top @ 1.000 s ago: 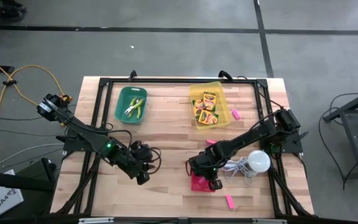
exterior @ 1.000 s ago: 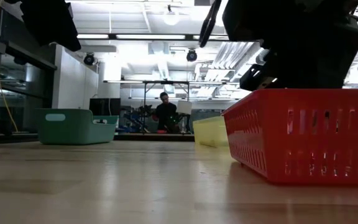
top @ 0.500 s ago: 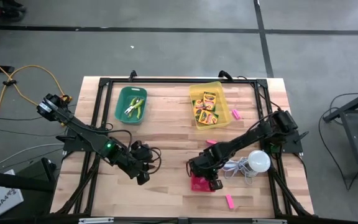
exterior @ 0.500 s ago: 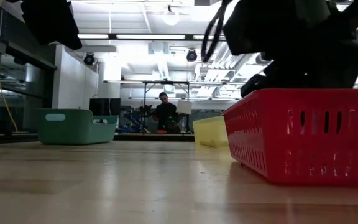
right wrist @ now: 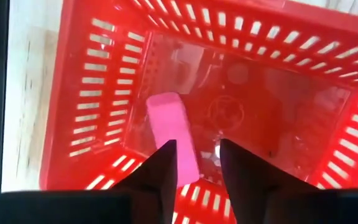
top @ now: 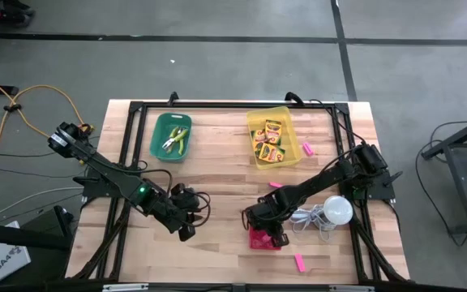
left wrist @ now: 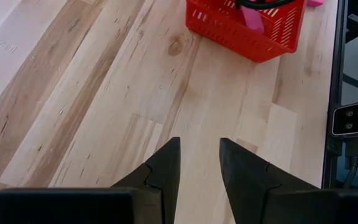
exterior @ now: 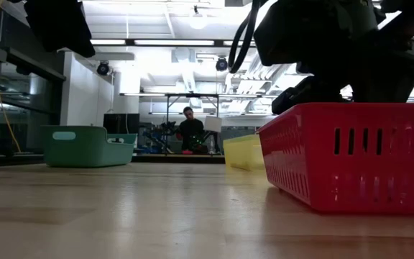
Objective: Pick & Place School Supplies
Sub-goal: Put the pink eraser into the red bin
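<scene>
A pink eraser (right wrist: 171, 134) lies flat on the floor of the red basket (right wrist: 79, 93), which stands near the table's near edge (top: 255, 241). My right gripper (right wrist: 194, 155) hangs open just above it, over the basket (top: 266, 231), touching nothing. Several crayon boxes (top: 270, 139) lie in the yellow bin (top: 254, 122) at the far side. Loose pink erasers lie on the wood: one (top: 306, 148) right of the yellow bin, one (top: 275, 185) mid-table, one (top: 298, 261) by the near edge. My left gripper (top: 187, 229) waits open over bare wood (left wrist: 199, 158), left of the basket.
A green bin (top: 159, 134) with pliers sits at the far left. The white bulb (top: 337, 209) and its coiled cord lie right of the red basket, under my right arm. A black frame runs along the table's edges. A person stands far back in the room (exterior: 190, 129).
My right gripper has come down a little over the red basket: in the low view its dark shape has dropped lower. The basket has stayed in place.
</scene>
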{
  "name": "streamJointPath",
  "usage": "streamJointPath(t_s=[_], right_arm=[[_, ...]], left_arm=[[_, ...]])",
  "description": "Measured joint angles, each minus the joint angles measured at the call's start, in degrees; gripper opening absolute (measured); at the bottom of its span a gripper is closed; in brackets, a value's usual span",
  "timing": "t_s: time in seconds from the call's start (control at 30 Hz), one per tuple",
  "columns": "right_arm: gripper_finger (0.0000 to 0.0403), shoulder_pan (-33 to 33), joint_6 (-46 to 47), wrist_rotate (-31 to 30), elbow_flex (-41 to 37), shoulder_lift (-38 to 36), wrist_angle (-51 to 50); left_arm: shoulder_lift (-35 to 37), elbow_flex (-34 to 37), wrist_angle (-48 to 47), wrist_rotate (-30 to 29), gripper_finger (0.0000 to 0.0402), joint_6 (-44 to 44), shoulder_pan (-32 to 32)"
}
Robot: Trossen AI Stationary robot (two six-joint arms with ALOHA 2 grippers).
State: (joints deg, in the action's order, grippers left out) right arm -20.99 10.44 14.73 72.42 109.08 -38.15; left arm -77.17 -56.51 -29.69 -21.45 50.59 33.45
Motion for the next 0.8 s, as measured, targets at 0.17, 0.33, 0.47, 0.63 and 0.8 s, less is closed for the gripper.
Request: streamJointPath(t_s=[0.17, 0.33, 0.47, 0.63, 0.8], right_arm=[[0.0120, 0.2, -1.7, -2.0, 0.0, -0.7, -0.2], [0.0120, 0.9, -2.8, -3.2, 0.1, -2.1, -0.2], [0.0121, 1.7, -3.0, -3.3, 0.2, -3.4, -0.4], [0.0121, 2.0, -3.2, -4.1, 0.2, -5.7, -1.0], [0.0121, 2.0, -2.3, -5.6, 0.1, -8.9, -1.5]], left_arm=[[0.0, 0.0, 0.0, 0.0, 0.0108, 0.0, 0.0], [0.0, 0.0, 0.0, 0.0, 0.0108, 0.0, 0.0], [0.0, 0.0, 0.0, 0.0, 0.0108, 0.0, 0.0], [0.0, 0.0, 0.1, 0.0, 0.0108, -0.1, 0.0], [0.0, 0.0, 0.1, 0.0, 0.0108, -0.1, 0.0]])
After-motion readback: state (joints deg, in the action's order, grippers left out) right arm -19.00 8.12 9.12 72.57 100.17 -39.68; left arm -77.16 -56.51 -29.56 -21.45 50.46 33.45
